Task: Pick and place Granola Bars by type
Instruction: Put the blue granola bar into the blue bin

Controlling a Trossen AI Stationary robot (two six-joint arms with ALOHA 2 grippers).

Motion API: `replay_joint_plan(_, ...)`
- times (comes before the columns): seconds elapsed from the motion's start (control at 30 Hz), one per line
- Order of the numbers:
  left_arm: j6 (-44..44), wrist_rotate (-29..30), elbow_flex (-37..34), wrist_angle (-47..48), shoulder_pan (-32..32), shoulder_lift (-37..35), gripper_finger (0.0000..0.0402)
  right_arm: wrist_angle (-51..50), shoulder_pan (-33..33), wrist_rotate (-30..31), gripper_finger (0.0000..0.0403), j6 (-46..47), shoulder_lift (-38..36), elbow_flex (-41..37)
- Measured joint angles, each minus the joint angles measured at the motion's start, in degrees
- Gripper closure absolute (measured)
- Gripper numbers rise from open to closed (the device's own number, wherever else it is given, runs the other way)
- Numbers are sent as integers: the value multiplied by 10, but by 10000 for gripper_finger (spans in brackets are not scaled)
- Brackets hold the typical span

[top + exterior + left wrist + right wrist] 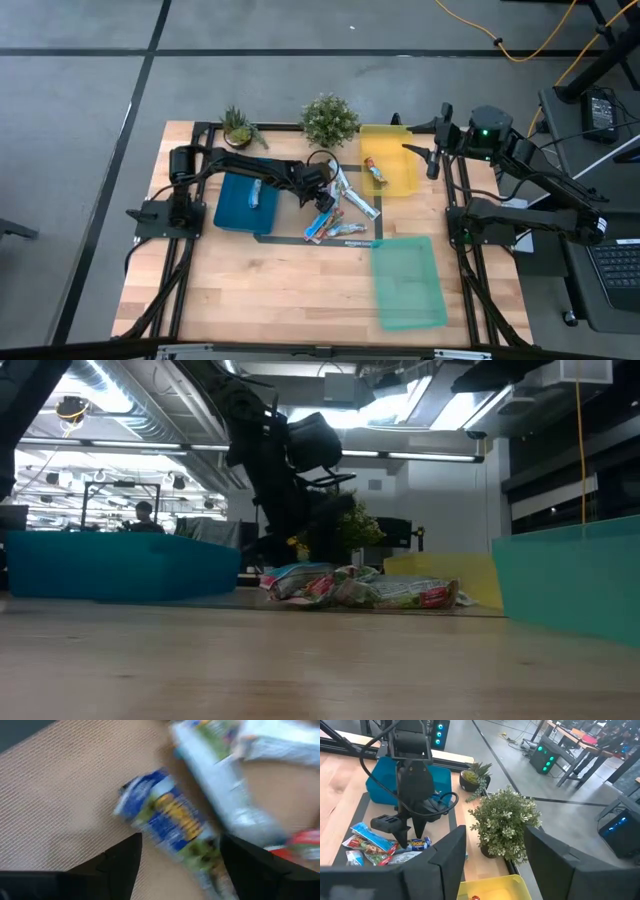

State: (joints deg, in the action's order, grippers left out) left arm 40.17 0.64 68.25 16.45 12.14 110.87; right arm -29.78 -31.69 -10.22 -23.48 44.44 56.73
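Note:
Several granola bars [342, 212] lie in a loose pile at the table's middle, seen in the low view as a heap of bars [360, 588]. One bar [253, 193] lies in the blue tray [240, 215], and another bar [375, 172] in the yellow tray [395, 185]. My left gripper [322, 200] is low over the pile's left side and open. In the left wrist view my left gripper [180, 837] has its fingers on either side of a blue bar with yellow print [167, 820] that lies flat on the tan mat. My right gripper [433, 158] hangs open and empty at the far right corner. My left gripper comes at the blue bar with yellow print [200, 852] from above, one finger [120, 862] on each side of it and across its length. The bar lies on the table. Whether the fingers touch it, I cannot tell.
A green tray [425, 310] lies at the near right. Two potted plants [329, 118] [240, 127] stand at the far edge, close behind the pile and the trays. Bare wood lies at the near left. The right wrist view shows my left gripper [407, 837] over the bars.

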Motion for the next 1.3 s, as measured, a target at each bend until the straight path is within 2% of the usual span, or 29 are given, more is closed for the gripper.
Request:
replay_joint_plan(0.17, -2, -26, 0, -68, 0, 0, 171, -2, 0, 0, 201, -11, 0, 0)
replay_joint_plan(0.6, 11, -18, 0, -25, 1, 0, 255, -18, 0, 0, 201, -11, 0, 0)
replay_joint_plan(1.0, 12, -32, 1, -23, 3, -5, 388, -18, 0, 0, 201, -10, 0, 0)
replay_joint_plan(1.17, -21, -19, 33, 6, 16, -43, 398, -14, 0, 0, 201, -11, 0, 0)
replay_joint_plan(1.3, -62, 6, 64, 71, 27, -84, 401, -8, 0, 0, 201, -10, 0, 0)
